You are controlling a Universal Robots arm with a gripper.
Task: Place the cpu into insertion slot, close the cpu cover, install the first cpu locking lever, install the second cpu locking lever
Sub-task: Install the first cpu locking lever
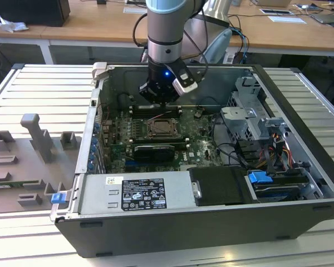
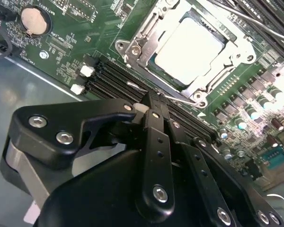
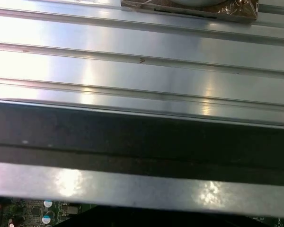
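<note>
The pale silver cpu (image 2: 191, 47) lies in the insertion slot (image 1: 162, 129) on the green board. The cpu cover (image 2: 146, 33), a silver frame, lies flat around it. One thin wire locking lever (image 2: 177, 97) runs along the socket edge nearest my gripper. Another thin wire lever (image 2: 241, 16) passes the socket's far side. My gripper (image 2: 150, 98) is shut with nothing seen between its black fingers. Its tip hangs just beside the near lever, over the black memory slots (image 2: 109, 78). In the exterior view the gripper (image 1: 160, 104) hovers at the far edge of the socket.
The open computer case (image 1: 172, 233) stands on a ribbed metal table (image 3: 142, 71). A power supply (image 1: 136, 192) fills the front, a drive cage (image 1: 256, 119) and cables the exterior view's right. Grey fixtures (image 1: 36, 139) stand at the exterior view's left. A coin battery (image 2: 35, 21) sits on the board.
</note>
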